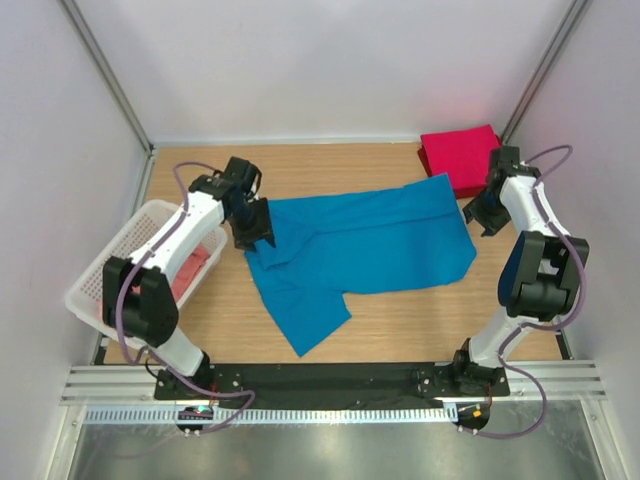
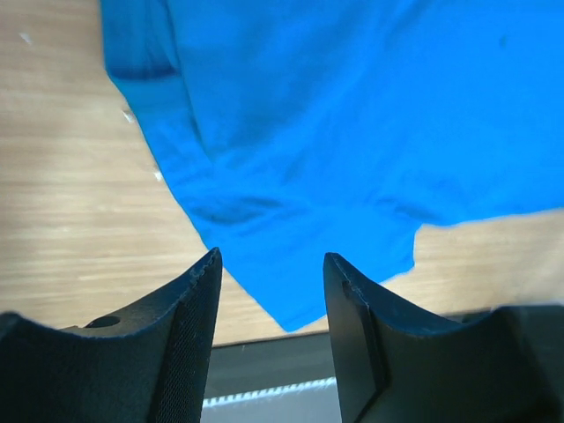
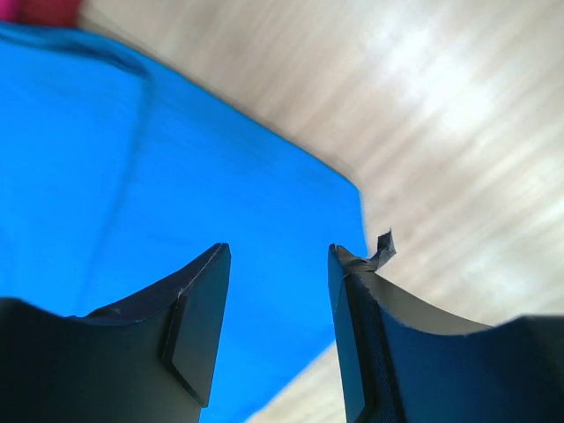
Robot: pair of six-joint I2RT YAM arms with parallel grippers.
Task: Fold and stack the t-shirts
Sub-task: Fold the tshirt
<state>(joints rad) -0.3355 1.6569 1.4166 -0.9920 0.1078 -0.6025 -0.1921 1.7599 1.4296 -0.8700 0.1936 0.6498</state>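
Three pale walls (image 1: pixel 330 60) close in the cell we look down on, with grey metal posts (image 1: pixel 105 70) running up its back corners. Below them a light wooden table (image 1: pixel 400 320) fills the floor of the view, its grain running left to right, and a black base strip (image 1: pixel 330 378) lies along its near edge. We see the blue t-shirt (image 1: pixel 370 245) lying partly folded across the middle of the table, one flap jutting toward the near edge. Its far right corner reaches the red t-shirt (image 1: pixel 458 158), which sits folded in the back right corner. A white lattice basket (image 1: pixel 110 270) stands tilted at the left edge, holding pink t-shirts (image 1: pixel 195 268). We find the left gripper (image 1: pixel 255 235) over the blue shirt's left edge, jaws apart and empty. The right gripper (image 1: pixel 480 218) hangs just beside the shirt's right edge, likewise parted with nothing between its fingers.
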